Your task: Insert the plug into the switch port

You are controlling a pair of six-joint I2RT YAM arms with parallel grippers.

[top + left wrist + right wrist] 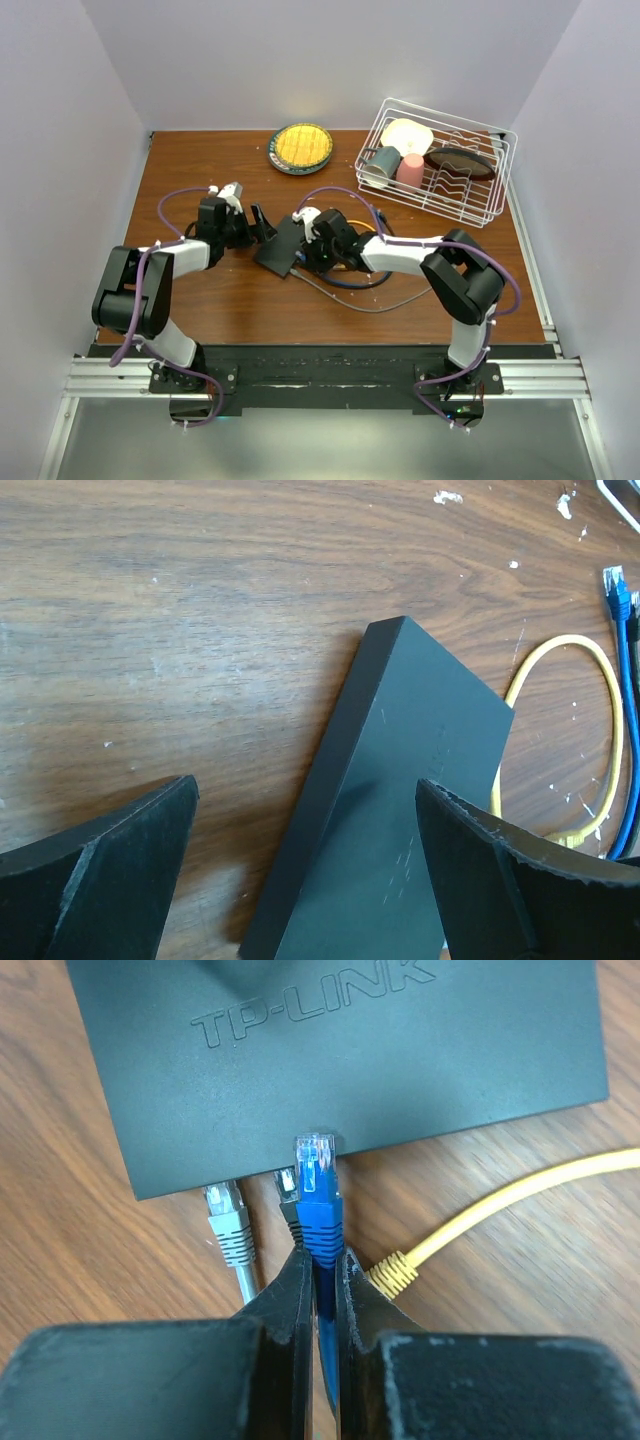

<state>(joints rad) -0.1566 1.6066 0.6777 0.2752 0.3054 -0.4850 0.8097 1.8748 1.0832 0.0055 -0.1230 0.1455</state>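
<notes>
Beside the switch (340, 1060), the right gripper (320, 1285) clamps the blue plug (318, 1195); left gripper (305, 785) gapes.

Right wrist view: I read one marking, "TP-LINK" (315, 1000), in embossed capitals the same black as the surface. It sits on the top face of the black switch box (420, 1070), running left to right across the far part of that face. Left wrist view: faint marks on the box top, illegible. Top view: I can read nothing.
</notes>
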